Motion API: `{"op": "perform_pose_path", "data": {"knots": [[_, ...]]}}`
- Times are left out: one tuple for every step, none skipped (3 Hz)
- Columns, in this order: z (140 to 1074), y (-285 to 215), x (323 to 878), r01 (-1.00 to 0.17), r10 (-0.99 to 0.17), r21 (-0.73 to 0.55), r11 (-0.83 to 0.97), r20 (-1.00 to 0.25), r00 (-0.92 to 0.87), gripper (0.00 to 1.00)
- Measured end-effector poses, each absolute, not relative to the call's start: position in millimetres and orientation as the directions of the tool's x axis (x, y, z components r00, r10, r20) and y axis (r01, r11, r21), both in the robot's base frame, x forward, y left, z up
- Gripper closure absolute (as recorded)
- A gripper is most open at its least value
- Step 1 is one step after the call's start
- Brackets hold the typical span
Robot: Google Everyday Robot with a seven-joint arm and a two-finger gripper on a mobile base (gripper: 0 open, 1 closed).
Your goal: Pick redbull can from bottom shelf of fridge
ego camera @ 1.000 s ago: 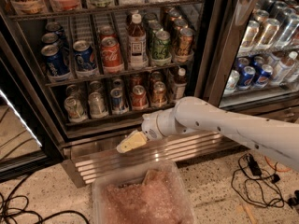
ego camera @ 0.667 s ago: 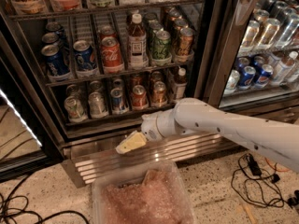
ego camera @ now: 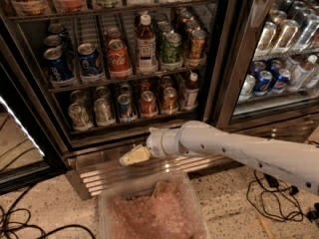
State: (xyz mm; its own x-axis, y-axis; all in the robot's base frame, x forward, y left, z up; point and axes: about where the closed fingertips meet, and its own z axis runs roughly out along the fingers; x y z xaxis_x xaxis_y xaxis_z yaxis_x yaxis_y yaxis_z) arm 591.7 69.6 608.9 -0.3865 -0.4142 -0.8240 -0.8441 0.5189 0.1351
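Camera view showed the cream-tipped gripper (ego camera: 133, 156), its opening impossible to tell, at lower centre, just below the upright slim blue-and-silver redbull can (ego camera: 125, 107).

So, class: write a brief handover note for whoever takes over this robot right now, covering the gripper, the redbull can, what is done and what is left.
Gripper: low in front of the ribbed steel base of the fridge, below the bottom shelf, touching no can.
Redbull can: upright on the bottom shelf, between a silver can and a red-orange can.
Done: door open, arm close to the shelf.
Left: raise the gripper to the can, grasp it, draw it out.
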Motion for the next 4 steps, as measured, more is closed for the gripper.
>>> {"op": "perform_pose_path", "data": {"knots": [[597, 78, 584, -0.806, -0.373, 0.121, 0.579, -0.840, -0.394, 0.00], [583, 90, 564, -0.773, -0.370, 0.098, 0.626, -0.836, -0.405, 0.00], [584, 86, 571, -0.750, -0.351, 0.070, 0.658, -0.853, -0.387, 0.00], [581, 91, 575, -0.746, -0.347, 0.065, 0.663, -0.856, -0.383, 0.00]]}}
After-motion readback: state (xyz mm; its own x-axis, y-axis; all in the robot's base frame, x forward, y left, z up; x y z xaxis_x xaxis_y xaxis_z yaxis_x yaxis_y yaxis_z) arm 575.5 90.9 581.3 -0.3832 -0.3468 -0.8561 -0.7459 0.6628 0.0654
